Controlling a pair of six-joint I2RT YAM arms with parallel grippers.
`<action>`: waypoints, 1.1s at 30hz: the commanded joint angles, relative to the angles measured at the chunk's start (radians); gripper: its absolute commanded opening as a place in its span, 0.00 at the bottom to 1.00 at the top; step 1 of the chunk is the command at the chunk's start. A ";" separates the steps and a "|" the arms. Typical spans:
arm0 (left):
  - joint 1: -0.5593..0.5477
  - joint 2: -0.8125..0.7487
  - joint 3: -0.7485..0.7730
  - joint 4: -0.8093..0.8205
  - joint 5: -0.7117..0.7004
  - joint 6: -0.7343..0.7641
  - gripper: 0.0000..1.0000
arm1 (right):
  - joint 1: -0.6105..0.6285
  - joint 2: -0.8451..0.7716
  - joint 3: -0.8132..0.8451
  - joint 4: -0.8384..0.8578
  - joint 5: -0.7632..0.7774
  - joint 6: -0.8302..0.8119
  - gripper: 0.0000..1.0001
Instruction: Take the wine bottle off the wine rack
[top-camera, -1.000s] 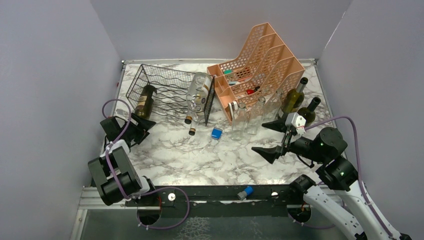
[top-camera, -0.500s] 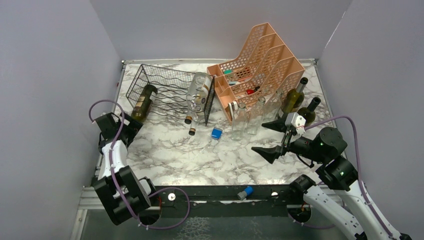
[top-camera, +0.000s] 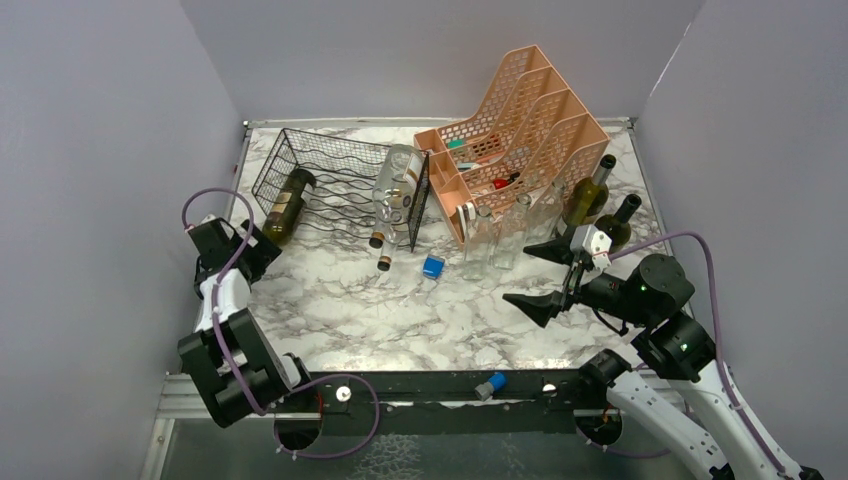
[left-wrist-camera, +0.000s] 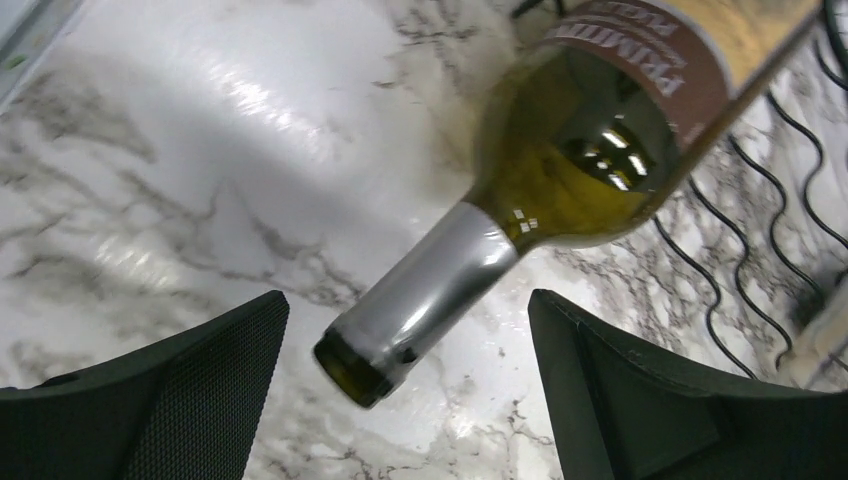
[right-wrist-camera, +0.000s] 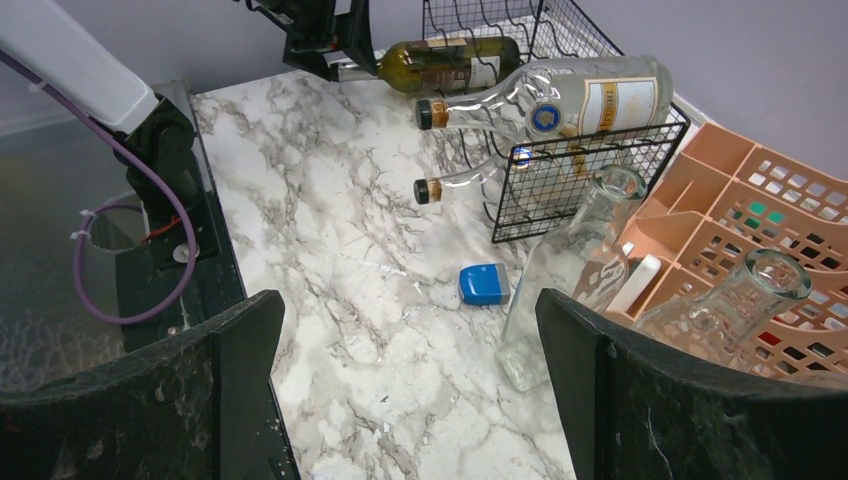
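Observation:
The black wire wine rack (top-camera: 335, 185) lies at the back left of the marble table. A green wine bottle (top-camera: 285, 205) with a brown label lies in its left end, neck towards me. My left gripper (top-camera: 247, 250) is open right at that neck. In the left wrist view the silver-capped neck (left-wrist-camera: 425, 300) pokes between the two black fingers (left-wrist-camera: 180, 390), touching neither. A clear bottle (top-camera: 397, 190) lies in the rack's right end. My right gripper (top-camera: 545, 275) is open and empty over the table's right half.
A peach file organizer (top-camera: 515, 130) stands at the back right. Clear glass bottles (top-camera: 480, 240) and two dark green bottles (top-camera: 592, 200) stand in front of it. A small blue block (top-camera: 433, 266) lies mid-table. A small bottle (top-camera: 388, 250) lies in the rack, under the larger clear one.
My left gripper has swung left from in front of the rack to the green bottle's neck. The right arm has not moved.

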 joint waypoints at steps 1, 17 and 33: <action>0.006 0.062 0.042 0.106 0.247 0.108 0.96 | 0.006 0.002 0.023 0.020 0.004 -0.006 1.00; 0.001 0.132 0.034 0.163 0.504 0.103 0.49 | 0.005 0.003 0.022 0.021 0.010 -0.007 1.00; -0.013 0.197 0.031 0.241 0.616 0.065 0.38 | 0.006 0.037 0.037 0.024 0.005 -0.007 1.00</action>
